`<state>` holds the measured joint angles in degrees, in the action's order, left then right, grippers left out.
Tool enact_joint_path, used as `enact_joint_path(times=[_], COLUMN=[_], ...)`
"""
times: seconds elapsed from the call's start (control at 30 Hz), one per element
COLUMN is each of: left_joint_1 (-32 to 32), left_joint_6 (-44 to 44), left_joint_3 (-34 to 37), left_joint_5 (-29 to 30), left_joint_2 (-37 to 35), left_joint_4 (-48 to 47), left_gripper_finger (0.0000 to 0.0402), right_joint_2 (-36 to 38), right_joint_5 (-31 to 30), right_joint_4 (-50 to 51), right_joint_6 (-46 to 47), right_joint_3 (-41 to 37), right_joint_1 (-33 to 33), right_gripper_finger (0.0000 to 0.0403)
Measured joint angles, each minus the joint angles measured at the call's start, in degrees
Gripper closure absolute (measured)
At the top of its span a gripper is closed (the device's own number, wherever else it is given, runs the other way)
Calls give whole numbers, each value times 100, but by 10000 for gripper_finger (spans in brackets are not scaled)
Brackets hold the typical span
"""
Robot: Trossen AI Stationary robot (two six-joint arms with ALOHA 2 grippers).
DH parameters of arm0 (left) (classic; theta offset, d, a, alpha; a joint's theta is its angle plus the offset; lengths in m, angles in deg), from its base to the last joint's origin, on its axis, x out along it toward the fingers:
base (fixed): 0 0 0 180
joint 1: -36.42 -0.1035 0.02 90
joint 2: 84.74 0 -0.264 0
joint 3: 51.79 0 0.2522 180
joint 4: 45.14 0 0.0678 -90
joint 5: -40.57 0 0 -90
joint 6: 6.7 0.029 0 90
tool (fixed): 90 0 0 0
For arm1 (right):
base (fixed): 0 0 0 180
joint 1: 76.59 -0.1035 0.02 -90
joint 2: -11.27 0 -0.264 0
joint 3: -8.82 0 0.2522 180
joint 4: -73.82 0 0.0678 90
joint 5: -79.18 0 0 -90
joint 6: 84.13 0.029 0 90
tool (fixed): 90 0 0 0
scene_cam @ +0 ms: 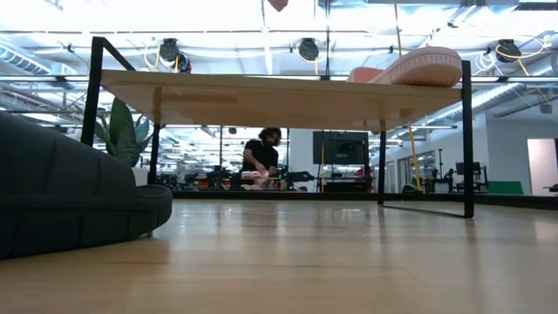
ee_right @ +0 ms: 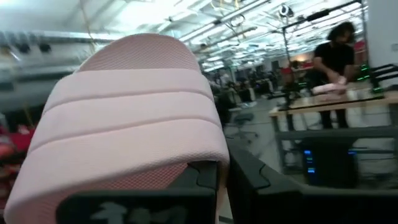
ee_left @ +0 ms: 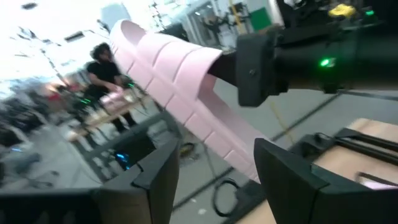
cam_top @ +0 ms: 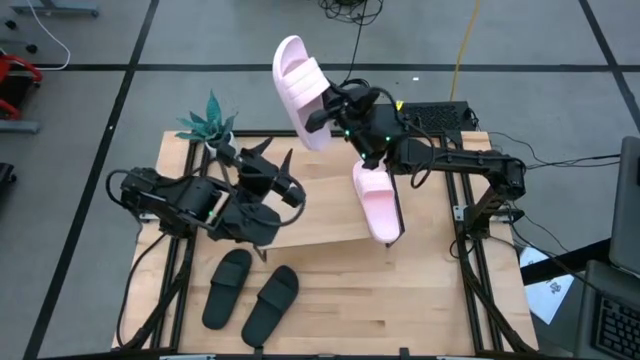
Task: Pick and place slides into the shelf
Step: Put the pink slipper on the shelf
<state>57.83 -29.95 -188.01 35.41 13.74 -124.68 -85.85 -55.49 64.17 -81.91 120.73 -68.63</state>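
Observation:
My right gripper (cam_top: 322, 105) is shut on a pale pink slide (cam_top: 298, 88) and holds it high over the far edge of the shelf (cam_top: 320, 230). The other pink slide (cam_top: 378, 200) lies sole down on the right end of the shelf's top board. Two black slides (cam_top: 228, 288) (cam_top: 270, 305) lie side by side on the table, on the near side of the shelf. My left gripper (cam_top: 277, 158) stands open over the shelf's left part, its fingers pointing toward the held slide (ee_left: 180, 93) and nothing between them. My right gripper pinches the ribbed strap of the pink slide at its edge (ee_right: 186, 155) between its two fingers. The fingers (ee_right: 205, 180) come from the table's right side, slanting a little upward. The slide is lifted clear and tilted, with its sole facing away from the gripper.
A potted plant (cam_top: 210, 125) stands at the shelf's far left corner. In the low view the room under the shelf board (scene_cam: 261, 96) is open, with a black slide (scene_cam: 70, 192) close at the left. A person (scene_cam: 261, 157) works at a bench far behind.

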Motion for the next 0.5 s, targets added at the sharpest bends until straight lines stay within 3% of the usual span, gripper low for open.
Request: enact_joint_path(times=[0.2,0.5], left_joint_1=[-180,-382], left_joint_6=[451,2646], left_joint_3=[0,0], left_joint_5=[190,290], left_joint_2=[149,240], left_joint_4=[412,2534], left_gripper_finger=[192,192], right_joint_2=[0,0], right_joint_5=[488,587], right_joint_4=[-252,-162], right_joint_6=[231,165], right_joint_3=[0,-2], right_joint_1=[25,25], right_gripper_finger=[401,402])
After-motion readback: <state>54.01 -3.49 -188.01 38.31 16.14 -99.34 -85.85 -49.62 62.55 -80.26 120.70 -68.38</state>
